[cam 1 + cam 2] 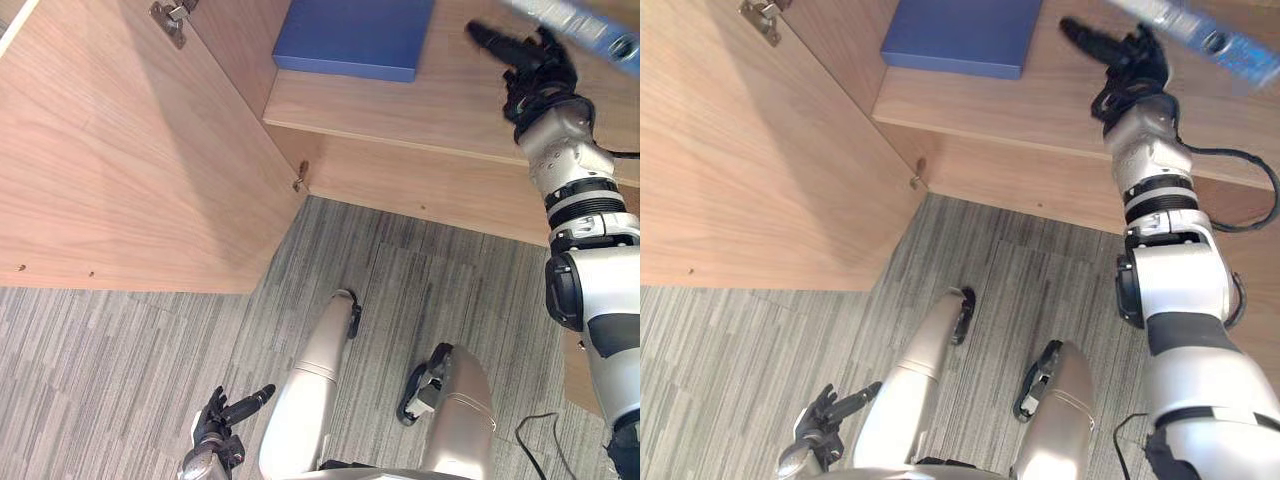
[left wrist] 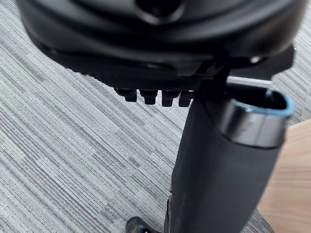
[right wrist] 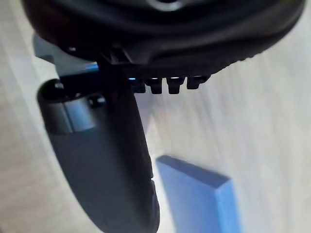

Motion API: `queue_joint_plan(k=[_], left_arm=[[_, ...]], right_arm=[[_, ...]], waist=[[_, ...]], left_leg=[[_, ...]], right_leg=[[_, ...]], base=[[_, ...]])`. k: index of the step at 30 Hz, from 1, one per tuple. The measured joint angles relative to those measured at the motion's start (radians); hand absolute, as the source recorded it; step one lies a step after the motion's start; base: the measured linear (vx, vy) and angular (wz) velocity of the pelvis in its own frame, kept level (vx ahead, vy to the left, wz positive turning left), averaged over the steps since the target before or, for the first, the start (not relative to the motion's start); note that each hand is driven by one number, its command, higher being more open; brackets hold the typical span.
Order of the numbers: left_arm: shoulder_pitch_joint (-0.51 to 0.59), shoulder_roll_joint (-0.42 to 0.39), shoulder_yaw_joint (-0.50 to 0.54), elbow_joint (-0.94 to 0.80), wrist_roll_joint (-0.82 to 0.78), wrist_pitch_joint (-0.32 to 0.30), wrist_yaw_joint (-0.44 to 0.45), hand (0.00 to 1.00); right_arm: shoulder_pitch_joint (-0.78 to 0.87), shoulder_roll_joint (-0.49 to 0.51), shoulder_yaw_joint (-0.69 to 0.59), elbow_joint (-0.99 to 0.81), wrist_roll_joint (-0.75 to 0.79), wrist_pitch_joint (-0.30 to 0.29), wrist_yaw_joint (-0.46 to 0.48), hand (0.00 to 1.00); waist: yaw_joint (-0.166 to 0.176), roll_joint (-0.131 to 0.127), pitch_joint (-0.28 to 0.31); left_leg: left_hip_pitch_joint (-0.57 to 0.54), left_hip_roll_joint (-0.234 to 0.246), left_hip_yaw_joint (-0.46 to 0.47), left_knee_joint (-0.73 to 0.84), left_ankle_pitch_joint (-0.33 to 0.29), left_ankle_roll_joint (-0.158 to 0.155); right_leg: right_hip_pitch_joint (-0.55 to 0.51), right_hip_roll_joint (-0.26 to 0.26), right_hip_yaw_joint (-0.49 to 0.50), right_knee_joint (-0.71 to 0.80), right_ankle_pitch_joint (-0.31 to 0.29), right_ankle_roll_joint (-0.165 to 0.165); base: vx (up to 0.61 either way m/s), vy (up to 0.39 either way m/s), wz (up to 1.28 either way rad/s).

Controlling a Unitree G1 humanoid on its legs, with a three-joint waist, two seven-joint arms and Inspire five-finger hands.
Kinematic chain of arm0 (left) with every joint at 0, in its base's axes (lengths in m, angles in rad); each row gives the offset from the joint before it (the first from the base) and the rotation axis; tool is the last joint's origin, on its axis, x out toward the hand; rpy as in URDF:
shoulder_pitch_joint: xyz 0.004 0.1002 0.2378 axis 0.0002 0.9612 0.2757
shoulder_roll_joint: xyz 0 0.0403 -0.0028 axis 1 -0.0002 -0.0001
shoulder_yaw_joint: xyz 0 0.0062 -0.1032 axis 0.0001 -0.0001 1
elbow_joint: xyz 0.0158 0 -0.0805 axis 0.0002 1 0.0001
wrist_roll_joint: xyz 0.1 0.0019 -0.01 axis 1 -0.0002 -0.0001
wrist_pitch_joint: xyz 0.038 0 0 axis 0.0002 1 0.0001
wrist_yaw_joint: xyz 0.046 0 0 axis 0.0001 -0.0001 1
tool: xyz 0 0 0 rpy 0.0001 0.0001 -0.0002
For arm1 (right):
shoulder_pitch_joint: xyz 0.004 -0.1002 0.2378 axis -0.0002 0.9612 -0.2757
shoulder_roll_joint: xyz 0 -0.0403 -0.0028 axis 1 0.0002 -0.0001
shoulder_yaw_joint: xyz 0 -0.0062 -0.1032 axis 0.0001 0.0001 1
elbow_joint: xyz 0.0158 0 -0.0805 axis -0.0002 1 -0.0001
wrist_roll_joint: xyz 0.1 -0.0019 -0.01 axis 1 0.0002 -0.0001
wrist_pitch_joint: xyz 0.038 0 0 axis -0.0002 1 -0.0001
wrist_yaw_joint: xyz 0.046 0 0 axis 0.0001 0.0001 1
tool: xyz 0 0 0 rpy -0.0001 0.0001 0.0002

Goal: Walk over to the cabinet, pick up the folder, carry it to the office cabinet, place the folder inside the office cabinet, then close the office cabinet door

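With cabinet door (image 1: 130,170) swung open at left, folder (image 1: 355,35) lies flat on shelf (image 1: 450,110); right hand (image 1: 540,75) hovers just right of it, fingers relaxed, empty.

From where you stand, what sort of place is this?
Most likely an office or a storage room. The floor is grey striped carpet, a light wood cabinet stands with its door swung open, and a blue folder lies flat inside it.

A pale wooden cabinet shelf (image 1: 430,110) carries a blue folder (image 1: 355,35), lying flat towards the shelf's left end.
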Motion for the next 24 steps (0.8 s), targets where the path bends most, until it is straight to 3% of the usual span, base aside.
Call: queue_joint_plan(k=[5, 10, 24], left_arm=[[0.0, 0.012, 0.038, -0.013, 0.02, 0.004, -0.041, 1.0], [0.0, 0.023, 0.064, -0.018, 0.04, 0.006, -0.066, 1.0], [0.0, 0.023, 0.07, -0.018, 0.039, 0.023, -0.07, 1.0]], right_arm=[[0.012, -0.042, 0.006, 0.04, -0.276, 0.038, 0.124, 1.0], [0.06, -0.065, -0.002, 0.03, -0.511, 0.001, 0.205, 1.0], [0.13, -0.082, -0.067, 0.008, -0.629, -0.027, 0.225, 1.0]], waist=[[0.001, -0.01, 0.0], [0.0, -0.024, -0.006], [0.006, -0.038, -0.014]], left_leg=[[0.0, 0.001, 0.001, 0.0, 0.0, 0.0], [0.003, 0.002, 0.003, -0.002, -0.001, 0.002], [0.022, 0.025, 0.03, -0.016, -0.007, 0.012]], right_leg=[[0.002, 0.0, -0.002, -0.005, 0.0, 0.0], [0.007, 0.0, -0.002, -0.01, 0.001, 0.0], [0.021, 0.006, 0.006, -0.04, 0.013, 0.003]], base=[[0.0, 0.0, 0.0], [0.0, 0.0, 0.0], [0.0, 0.005, -0.03]])
